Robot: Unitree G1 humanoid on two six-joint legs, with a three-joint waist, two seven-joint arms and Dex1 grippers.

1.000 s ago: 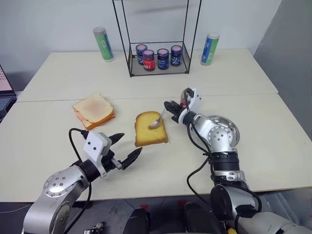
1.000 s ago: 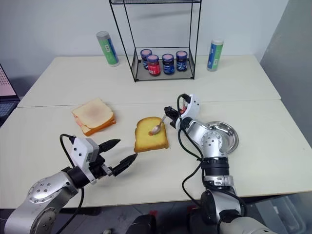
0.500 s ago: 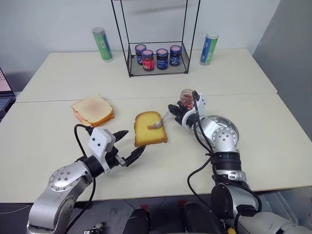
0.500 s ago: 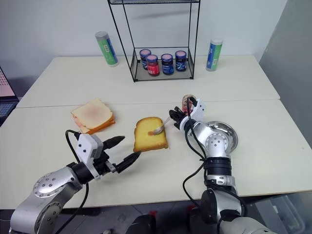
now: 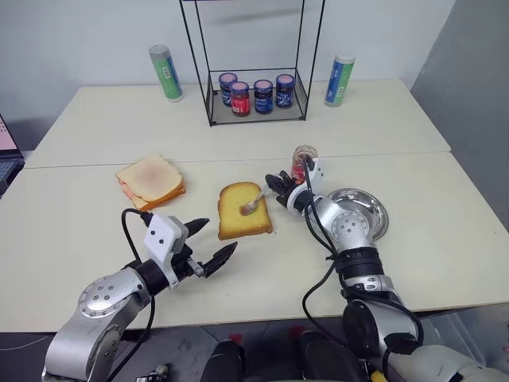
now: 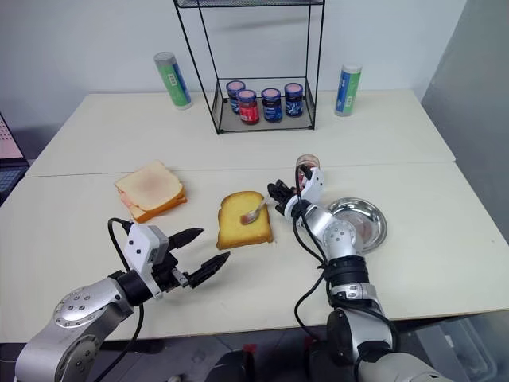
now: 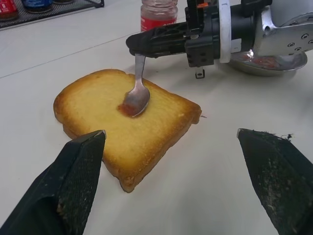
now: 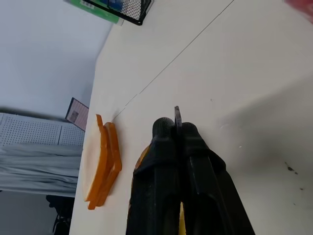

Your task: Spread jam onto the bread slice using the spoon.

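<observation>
Pinching the spoon handle, the right gripper rests its jam-smeared bowl on the bread slice, mid-tabletop. The jam jar stands just behind. The left gripper hovers nearby, jaws spread.

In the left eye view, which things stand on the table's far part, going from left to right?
Green can → wire rack with four dark-lidded jars → second green can.
</observation>
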